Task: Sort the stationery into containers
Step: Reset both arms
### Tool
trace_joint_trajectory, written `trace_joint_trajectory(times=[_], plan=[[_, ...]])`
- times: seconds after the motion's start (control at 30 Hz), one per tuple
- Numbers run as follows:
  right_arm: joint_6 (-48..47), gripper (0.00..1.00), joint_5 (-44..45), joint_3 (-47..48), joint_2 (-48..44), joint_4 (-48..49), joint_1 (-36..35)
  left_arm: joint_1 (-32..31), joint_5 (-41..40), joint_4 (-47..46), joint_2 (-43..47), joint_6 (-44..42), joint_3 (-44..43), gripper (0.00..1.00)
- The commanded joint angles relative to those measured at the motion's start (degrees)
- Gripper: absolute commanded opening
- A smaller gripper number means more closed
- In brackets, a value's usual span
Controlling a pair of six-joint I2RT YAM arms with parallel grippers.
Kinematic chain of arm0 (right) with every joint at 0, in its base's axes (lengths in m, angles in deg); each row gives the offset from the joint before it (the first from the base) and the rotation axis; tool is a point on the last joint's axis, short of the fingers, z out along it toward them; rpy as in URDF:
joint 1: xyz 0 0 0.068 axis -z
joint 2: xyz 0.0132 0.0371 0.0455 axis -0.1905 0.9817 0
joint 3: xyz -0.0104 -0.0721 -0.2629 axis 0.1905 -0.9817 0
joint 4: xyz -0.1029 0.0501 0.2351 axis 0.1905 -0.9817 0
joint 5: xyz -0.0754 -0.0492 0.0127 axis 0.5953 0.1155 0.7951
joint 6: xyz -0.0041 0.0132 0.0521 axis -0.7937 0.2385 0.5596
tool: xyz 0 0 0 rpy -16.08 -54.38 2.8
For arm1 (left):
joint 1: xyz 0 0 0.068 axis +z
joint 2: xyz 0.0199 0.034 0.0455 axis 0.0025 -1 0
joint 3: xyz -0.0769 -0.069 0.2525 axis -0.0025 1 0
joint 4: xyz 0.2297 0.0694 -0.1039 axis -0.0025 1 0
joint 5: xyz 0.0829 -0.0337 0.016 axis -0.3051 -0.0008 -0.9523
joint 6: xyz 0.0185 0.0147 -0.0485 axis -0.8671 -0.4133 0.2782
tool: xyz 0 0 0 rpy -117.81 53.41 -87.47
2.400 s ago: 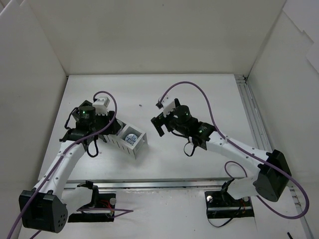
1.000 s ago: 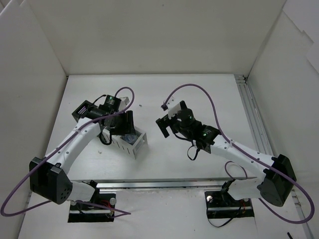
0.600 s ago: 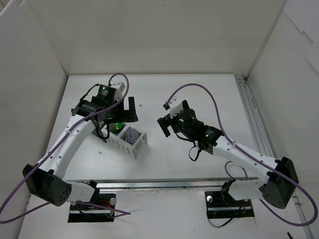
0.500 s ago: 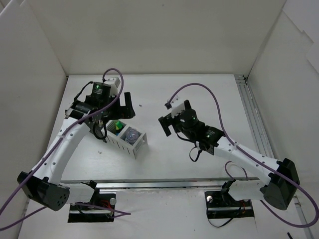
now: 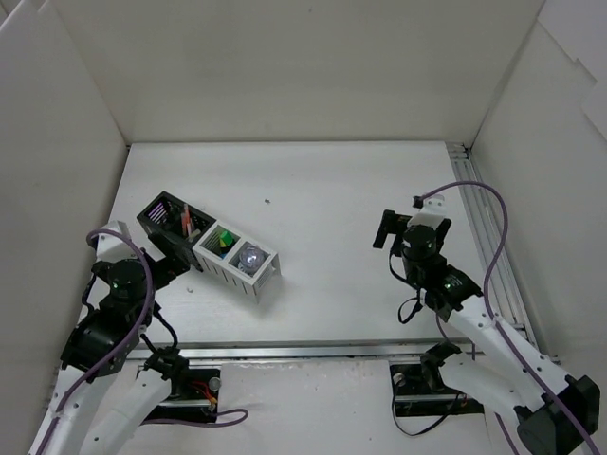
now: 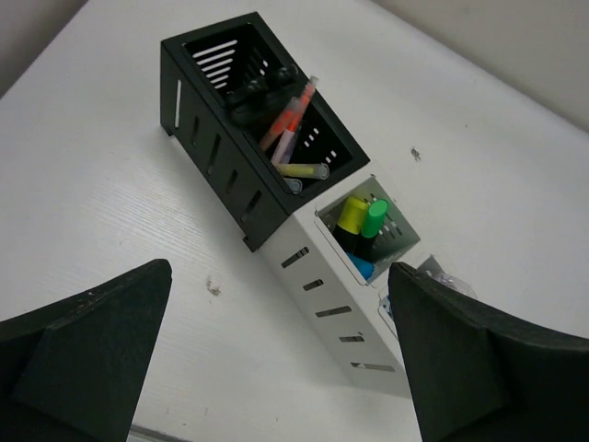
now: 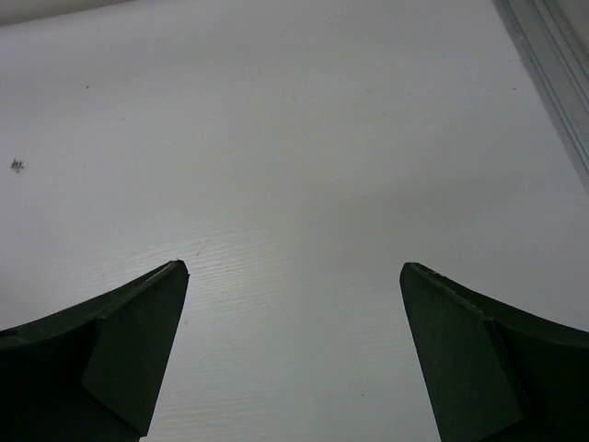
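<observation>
The containers (image 5: 211, 245) form a slanted row left of centre, black boxes at the far end and white-grey ones nearer. The black box (image 6: 235, 120) holds black scissors handles (image 6: 260, 85) and thin pens (image 6: 293, 124). A white box holds yellow, green and blue highlighters (image 6: 361, 226). The clear round jar (image 5: 249, 256) lies in the end white box, half hidden by a finger in the left wrist view. My left gripper (image 5: 169, 258) (image 6: 279, 269) is open and empty, just short of the row. Over bare table at the right, my right gripper (image 5: 398, 226) (image 7: 293, 268) is open and empty.
A small dark speck (image 5: 267, 201) (image 6: 416, 154) lies on the table beyond the row. An aluminium rail (image 5: 479, 227) runs along the right edge. White walls close in the left, back and right sides. A faint smudge (image 6: 212, 287) marks the table beside the white boxes.
My left gripper opened over the end white box, rose away and drew back to the near left. The right arm drew back to the right. The jar stays in the box.
</observation>
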Motion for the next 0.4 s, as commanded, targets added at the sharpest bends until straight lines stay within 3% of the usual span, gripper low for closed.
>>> trace_joint_trajectory(times=[0.0,0.37], plan=[[2.94,0.98,7.24,0.23,-3.03,0.23,0.25,0.11,-5.95,-6.15,-0.37,2.73,0.51,1.0],[6.55,0.98,11.46,0.31,-4.79,-0.92,0.16,0.11,-7.44,-2.28,-5.37,2.3,-2.13,1.0]])
